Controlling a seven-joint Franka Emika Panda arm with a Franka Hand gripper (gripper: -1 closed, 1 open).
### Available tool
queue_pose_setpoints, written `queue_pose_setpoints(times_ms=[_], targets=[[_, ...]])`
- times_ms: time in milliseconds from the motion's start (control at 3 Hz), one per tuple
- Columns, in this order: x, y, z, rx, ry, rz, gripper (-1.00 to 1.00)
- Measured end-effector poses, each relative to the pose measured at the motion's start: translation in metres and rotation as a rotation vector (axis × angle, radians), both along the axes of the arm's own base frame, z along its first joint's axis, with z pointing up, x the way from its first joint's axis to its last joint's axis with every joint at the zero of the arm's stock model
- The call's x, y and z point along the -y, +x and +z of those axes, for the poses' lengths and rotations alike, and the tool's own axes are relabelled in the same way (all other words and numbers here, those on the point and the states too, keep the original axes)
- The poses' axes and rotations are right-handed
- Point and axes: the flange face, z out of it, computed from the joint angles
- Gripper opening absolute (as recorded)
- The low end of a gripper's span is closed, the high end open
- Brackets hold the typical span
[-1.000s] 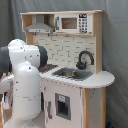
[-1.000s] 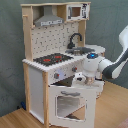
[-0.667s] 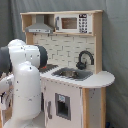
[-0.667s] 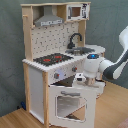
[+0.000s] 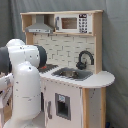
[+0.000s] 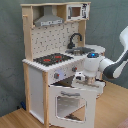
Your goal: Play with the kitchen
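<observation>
The toy kitchen (image 5: 95,82) (image 6: 37,75) is white and light wood, and it shows in both exterior views. It has a black-and-red hob (image 6: 50,59), a black faucet (image 5: 85,58) (image 6: 75,40), a sink (image 5: 73,74) and a grey hood (image 5: 40,25) (image 6: 49,20). The windowed oven door (image 6: 70,104) hangs open. My gripper (image 6: 79,78) is at the kitchen's front, just behind the door's top edge and below the knobs. In the first exterior view the gripper shows in part at the left edge, beside my own arm (image 5: 25,75).
A toy microwave (image 5: 70,23) sits on the top shelf beside the hood. A grey curtain (image 5: 116,45) hangs behind the kitchen. The floor is wooden (image 6: 112,112). My white arm (image 6: 112,65) reaches in from the second exterior view's right.
</observation>
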Motion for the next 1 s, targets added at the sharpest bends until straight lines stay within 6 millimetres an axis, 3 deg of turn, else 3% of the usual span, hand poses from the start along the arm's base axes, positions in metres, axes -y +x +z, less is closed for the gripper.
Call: queue_pose_setpoints(times_ms=[333, 1000], targets=[[0.000, 0.000, 0.000, 0.000, -0.003, -0.003, 1.00], [0.010, 0.021, 0.037, 0.088, -0.093, -0.095, 1.00]])
